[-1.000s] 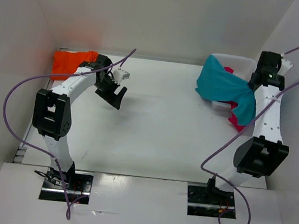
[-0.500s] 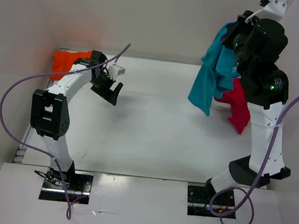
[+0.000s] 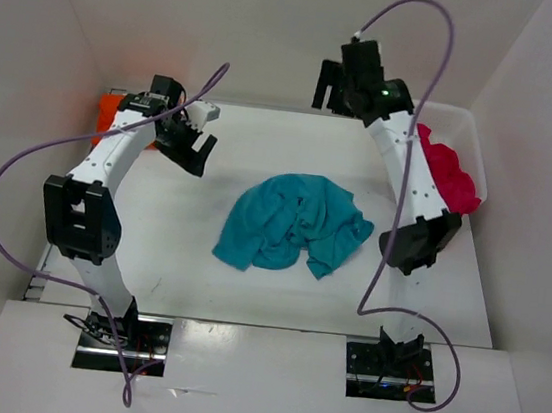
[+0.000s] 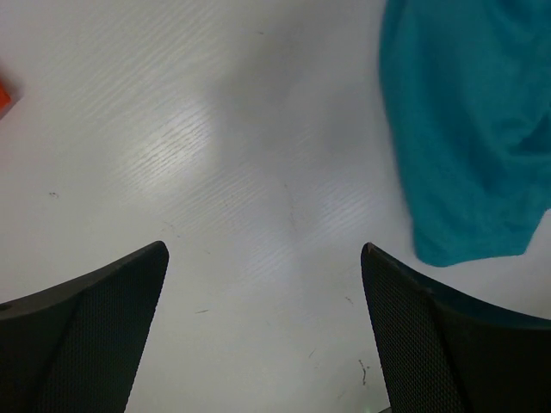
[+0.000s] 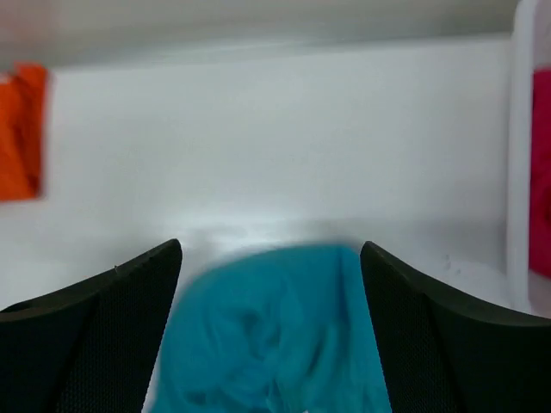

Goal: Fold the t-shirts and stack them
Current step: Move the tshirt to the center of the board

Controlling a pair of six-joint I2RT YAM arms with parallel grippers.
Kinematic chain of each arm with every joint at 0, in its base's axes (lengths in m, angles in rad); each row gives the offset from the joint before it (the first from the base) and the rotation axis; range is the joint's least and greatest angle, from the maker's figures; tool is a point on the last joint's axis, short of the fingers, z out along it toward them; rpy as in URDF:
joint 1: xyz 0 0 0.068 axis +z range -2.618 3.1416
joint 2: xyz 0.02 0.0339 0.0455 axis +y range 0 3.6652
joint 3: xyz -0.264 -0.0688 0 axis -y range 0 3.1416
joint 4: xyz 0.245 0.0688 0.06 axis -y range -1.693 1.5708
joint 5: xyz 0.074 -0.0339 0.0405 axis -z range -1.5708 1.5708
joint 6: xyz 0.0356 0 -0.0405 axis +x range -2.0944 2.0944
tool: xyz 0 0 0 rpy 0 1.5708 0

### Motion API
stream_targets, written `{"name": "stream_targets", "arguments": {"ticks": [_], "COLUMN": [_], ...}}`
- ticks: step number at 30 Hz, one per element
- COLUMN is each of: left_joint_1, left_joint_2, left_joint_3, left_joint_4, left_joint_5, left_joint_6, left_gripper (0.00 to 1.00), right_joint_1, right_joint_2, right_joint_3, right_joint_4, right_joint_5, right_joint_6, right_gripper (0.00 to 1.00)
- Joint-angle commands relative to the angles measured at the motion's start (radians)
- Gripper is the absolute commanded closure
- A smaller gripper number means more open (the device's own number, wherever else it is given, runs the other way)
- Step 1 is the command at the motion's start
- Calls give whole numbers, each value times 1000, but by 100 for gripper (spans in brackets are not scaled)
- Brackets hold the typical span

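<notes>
— So, where did the shirts lie?
— On the flat white table, the teal blue cloth t-shirt lay crumpled at the middle. The white plastic basket at the far right held the pink-red cloth shirt. The bright orange cloth shirt lay far left.
— And the grippers?
— Left gripper and right gripper: both spread wide, both empty.

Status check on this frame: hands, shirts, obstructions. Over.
Left hand open, empty. Right hand open, empty. Teal shirt crumpled, centre; orange shirt far-left; pink-red shirt in basket. Nothing in the way.
</notes>
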Motion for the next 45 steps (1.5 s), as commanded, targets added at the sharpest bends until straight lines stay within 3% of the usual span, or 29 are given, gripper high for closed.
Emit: {"name": "stream_targets", "arguments": {"ticks": [1, 4, 8, 13, 16, 20, 32, 34, 36, 39, 40, 43, 45], "left_joint_1": [-63, -158, -303, -320, -341, -387, -406, -406, -406, -406, -406, -406, -406], "left_joint_2": [-65, -155, -203, -175, -149, -129, -50, -27, -14, -14, -14, -36, -46], "left_joint_3": [4, -106, -338, -541, -564, -544, -524, -524, -536, -547, -547, -536, -527], "left_joint_4": [-36, -55, -52, 71, 117, 160, 215, 215, 224, 224, 215, 206, 206], "left_joint_5": [-29, -43, -176, -276, -218, -140, -52, -66, -78, -78, -78, -78, -78], "left_joint_6": [69, 167, 281, 247, 203, 125, 71, 71, 71, 71, 71, 60, 60], "left_gripper": [1, 1, 1, 1, 1, 1, 3, 12, 31, 47, 64, 96, 97], "right_joint_1": [15, 15, -40, -31, -22, -2, 58, 58, 58, 58, 72, 84, 84], "right_joint_2": [-14, -118, -387, -512, -521, -483, -420, -420, -407, -368, -357, -305, -259], "right_joint_3": [-13, -230, -743, -1137, -1254, -1325, -1334, -1334, -1343, -1331, -1317, -1286, -1276], "right_joint_4": [-161, -94, 139, 290, 349, 441, 460, 460, 471, 480, 480, 457, 457], "right_joint_5": [23, 43, -90, -209, -265, -322, -305, -305, -305, -325, -325, -296, -270], "right_joint_6": [48, 48, 66, 124, 175, 224, 233, 233, 233, 233, 233, 224, 224], "right_gripper": [11, 12, 19, 28, 39, 39, 39, 39, 39, 34, 34, 34, 38]}}
